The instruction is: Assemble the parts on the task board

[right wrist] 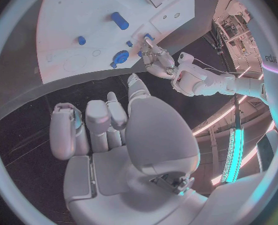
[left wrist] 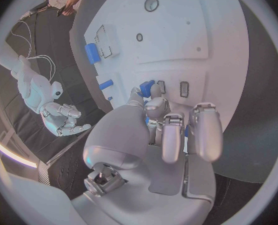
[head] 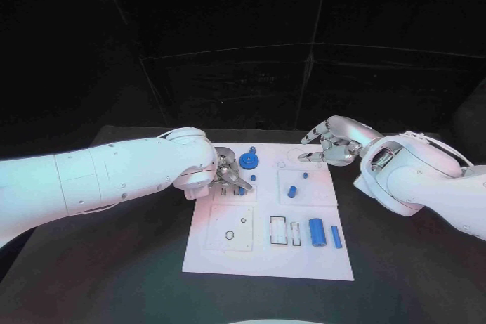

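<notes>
The white task board (head: 268,257) lies mid-table. My left hand (head: 228,175) is low over its left middle, and its fingertips pinch a small blue part (left wrist: 146,88) beside the slots there. Just beyond that hand sits a round blue part (head: 248,161). Small blue pegs (head: 291,192) stand further right. A blue cylinder (head: 318,232) and a thin blue bar (head: 336,236) lie near the board's right edge. My right hand (head: 334,141) hovers over the far right corner, fingers loosely curled and apart from the thumb, holding nothing.
Rectangular and round cut-outs (head: 279,229) mark the board's near half. Black table (head: 112,268) surrounds the board on all sides. My left forearm (head: 112,173) stretches across the table's left side.
</notes>
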### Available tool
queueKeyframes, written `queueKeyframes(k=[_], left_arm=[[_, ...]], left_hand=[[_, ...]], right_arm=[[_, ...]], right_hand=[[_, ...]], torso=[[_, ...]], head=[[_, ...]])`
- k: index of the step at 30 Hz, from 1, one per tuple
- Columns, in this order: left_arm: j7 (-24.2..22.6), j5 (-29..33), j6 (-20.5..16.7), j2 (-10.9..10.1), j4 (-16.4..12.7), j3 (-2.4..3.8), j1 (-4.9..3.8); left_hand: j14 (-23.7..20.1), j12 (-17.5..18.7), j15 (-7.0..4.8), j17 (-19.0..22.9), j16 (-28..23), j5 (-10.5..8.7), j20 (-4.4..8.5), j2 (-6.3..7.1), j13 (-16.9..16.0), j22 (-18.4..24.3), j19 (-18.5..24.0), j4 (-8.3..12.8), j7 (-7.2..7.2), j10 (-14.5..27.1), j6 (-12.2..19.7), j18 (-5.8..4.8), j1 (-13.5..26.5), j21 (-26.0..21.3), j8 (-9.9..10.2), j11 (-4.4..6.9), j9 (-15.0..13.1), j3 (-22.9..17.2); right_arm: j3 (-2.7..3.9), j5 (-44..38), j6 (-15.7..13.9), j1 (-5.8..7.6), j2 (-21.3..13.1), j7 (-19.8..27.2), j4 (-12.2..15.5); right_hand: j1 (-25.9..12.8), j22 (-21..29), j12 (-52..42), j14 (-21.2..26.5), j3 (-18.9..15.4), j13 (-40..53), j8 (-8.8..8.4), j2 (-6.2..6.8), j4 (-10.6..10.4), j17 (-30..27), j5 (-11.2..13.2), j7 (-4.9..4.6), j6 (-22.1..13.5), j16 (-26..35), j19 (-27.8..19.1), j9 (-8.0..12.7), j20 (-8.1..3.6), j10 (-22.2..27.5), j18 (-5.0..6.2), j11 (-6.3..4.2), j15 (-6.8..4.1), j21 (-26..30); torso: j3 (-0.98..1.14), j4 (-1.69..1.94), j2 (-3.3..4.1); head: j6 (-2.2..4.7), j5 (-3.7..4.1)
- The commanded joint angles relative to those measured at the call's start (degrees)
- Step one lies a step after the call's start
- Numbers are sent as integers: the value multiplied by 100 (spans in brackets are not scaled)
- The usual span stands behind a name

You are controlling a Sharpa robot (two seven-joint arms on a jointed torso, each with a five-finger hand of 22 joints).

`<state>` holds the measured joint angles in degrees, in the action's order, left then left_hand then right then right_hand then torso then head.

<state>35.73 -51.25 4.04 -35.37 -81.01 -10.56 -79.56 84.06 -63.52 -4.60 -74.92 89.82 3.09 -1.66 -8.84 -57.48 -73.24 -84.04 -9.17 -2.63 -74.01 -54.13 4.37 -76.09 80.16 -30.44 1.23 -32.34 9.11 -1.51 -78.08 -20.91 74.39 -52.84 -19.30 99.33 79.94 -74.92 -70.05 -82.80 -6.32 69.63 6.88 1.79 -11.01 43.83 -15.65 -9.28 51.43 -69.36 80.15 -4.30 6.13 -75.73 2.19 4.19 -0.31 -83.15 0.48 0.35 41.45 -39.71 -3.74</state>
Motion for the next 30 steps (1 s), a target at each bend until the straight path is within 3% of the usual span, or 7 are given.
queueKeyframes(k=[1, 8, 12, 13, 15, 18, 30], left_arm=[[-13, 71, 64, -1, -7, -3, -1], [-40, 138, 61, -43, -73, -3, 0], [-55, 156, 41, -89, -122, -3, 0], [-60, 158, 25, -104, -135, -3, 0], [-68, 161, -19, -135, -161, -3, 0], [-75, 164, -138, -209, -223, -2, 1], [-169, 93, -751, -500, -533, -3, -3]], left_hand=[[594, 13, -62, -1508, 18, -11, 62, -75, 10, -7, -91, 125, 23, 11, 60, -111, -217, 22, -2, 48, -7, -200], [594, 187, -79, -1508, 18, 480, 97, -30, 106, 5, -76, 637, -4, 135, 222, -109, -781, 6, 133, 37, 22, -1133], [594, 259, -93, -1508, 18, 551, 35, 557, 168, -18, -71, 688, -133, 84, 186, -108, -173, 7, 121, -37, -46, -2672], [594, 256, -33, -1508, 18, 539, 8, 914, 177, -23, -69, 786, -46, 57, 189, -115, 158, 2, 70, 3, -122, -3575], [594, 256, -33, -1508, 18, 539, 8, 914, 177, -23, -69, 786, -46, 57, 189, -115, 158, 2, 70, 3, -122, -3575], [594, 222, -9, -1508, 18, 485, 20, 1309, 173, -30, -68, 950, -62, -3, 223, -106, 828, -11, -113, 12, -345, -4773], [594, 185, -26, -1508, 18, 473, 31, 1382, 143, -47, -75, 1080, -49, -37, 241, -105, 971, -8, -192, 5, -439, -5031]], right_arm=[[4, -30, 38, 12, 6, -1, 2], [3, -30, 44, 12, 17, 2, -7], [3, -30, 45, 12, 24, 6, -17], [3, -29, 44, 12, 25, 7, -21], [3, -28, 43, 12, 27, 9, -29], [3, -7, 43, 12, 34, 12, -48], [3, 30, 16, 12, 34, 31, -115]], right_hand=[[57, -204, 35, 28, -34, -3, 22, -24, 3, -4, -44, 10, 6, 14, -51, 2, -2, 45, 101, -10, -7, 29], [88, -199, 35, 24, -56, -7, 37, -33, -12, -11, -96, 13, 9, 28, -52, 1, -5, 44, 102, -13, -10, 35], [88, -199, 35, 24, -56, -7, 37, -33, -12, -11, -96, 13, 9, 28, -52, 1, -5, 44, 102, -13, -10, 35], [89, -201, 32, 24, -58, -5, 38, -34, -14, -11, -102, 14, 9, 30, -50, 1, -5, 42, 101, -13, -10, 34], [90, -201, 32, 24, -59, -5, 38, -34, -15, -11, -102, 14, 9, 30, -50, 1, -5, 42, 101, -13, -10, 34], [89, -196, 33, 23, -61, -5, 39, -35, -17, -10, -106, 14, 9, 30, -54, 1, -6, 43, 102, -13, -10, 37], [65, -188, 35, 19, -103, -13, 52, -47, -70, -21, -125, 14, 6, 44, -56, 3, -8, 43, 104, -13, -11, 45]], torso=[[0, 2, 1], [-3, 3, 0], [-2, 4, -3], [0, 5, -3], [1, 5, -3], [2, 9, -1], [10, 11, -5]], head=[[-9, 1], [-12, 2], [-18, 4], [-19, 2], [-19, 1], [-16, -7], [-44, -25]])
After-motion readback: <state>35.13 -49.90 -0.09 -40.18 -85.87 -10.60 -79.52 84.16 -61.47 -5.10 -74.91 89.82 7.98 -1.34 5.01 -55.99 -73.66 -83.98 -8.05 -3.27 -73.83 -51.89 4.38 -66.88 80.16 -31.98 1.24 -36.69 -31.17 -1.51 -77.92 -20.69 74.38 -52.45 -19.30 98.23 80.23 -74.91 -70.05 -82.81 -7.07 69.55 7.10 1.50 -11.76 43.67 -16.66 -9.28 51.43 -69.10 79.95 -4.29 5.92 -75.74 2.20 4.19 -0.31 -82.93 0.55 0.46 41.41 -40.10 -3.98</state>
